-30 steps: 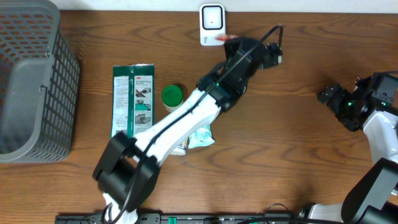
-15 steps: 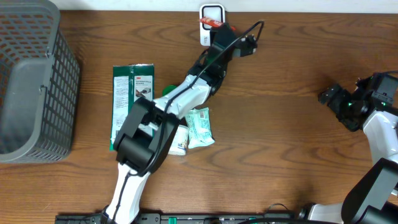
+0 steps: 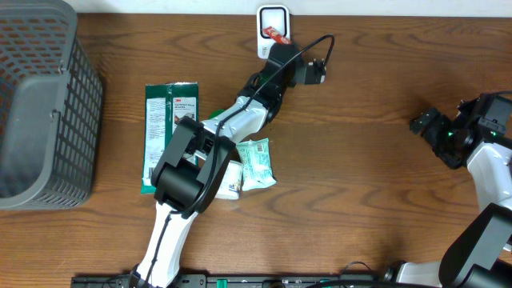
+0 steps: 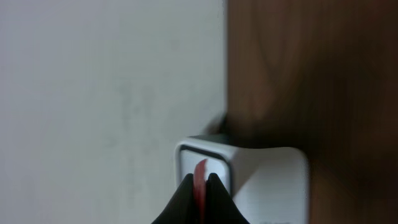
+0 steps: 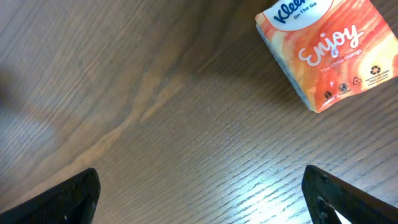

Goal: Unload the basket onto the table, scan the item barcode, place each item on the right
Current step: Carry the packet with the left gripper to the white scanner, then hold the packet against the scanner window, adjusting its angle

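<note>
Green pouch (image 3: 170,128) and pale packets (image 3: 256,164) lie on the wooden table (image 3: 384,200), well in front of the scanner (image 3: 270,19). Off to the scanner's right, the right gripper (image 3: 426,126) hangs with its jaws spread wide and nothing between them. An orange tissue pack (image 5: 323,50) lies under its camera. Farther back, the left gripper (image 4: 199,198) is clamped tight on a thin red item (image 4: 199,174). A second ago it held that item just to the right of the scanner, clear of the window. It has since swung across, and the item now stands edge-on directly over the scanner's window, seemingly just off the glass. Beyond the scanner is only pale wall (image 4: 93,93). I judge that the task has reached the read itself, though whether the barcode side faces the window I cannot tell.
</note>
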You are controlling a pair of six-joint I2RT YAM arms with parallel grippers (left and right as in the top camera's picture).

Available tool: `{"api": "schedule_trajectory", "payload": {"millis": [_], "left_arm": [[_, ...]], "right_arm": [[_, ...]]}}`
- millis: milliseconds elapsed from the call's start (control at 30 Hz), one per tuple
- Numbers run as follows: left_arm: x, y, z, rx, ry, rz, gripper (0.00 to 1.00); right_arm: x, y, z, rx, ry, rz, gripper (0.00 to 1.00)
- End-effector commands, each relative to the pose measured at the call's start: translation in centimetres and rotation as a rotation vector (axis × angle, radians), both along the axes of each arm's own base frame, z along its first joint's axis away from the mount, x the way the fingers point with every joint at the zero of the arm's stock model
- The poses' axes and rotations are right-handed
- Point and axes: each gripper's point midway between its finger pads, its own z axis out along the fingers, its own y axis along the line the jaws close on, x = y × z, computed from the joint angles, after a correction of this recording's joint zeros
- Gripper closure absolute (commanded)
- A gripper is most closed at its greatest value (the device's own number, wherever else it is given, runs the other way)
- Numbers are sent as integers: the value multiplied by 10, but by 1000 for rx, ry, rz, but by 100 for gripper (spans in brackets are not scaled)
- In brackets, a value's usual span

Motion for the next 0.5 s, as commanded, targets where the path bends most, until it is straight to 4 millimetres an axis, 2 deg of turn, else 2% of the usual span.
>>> {"api": "schedule_trajectory", "payload": {"millis": [0,267,467], "left_arm": [[0,0,-26,0,55,-24,93],[-4,0,-38,-71,136,2,93],[-12,5,-56,-126,251,38,93]], "right_arm": [[1,-4,6,-21,-15,2,1],[1,-4,6,-21,-15,2,1],[1,-4,6,-21,-15,2,1]]}}
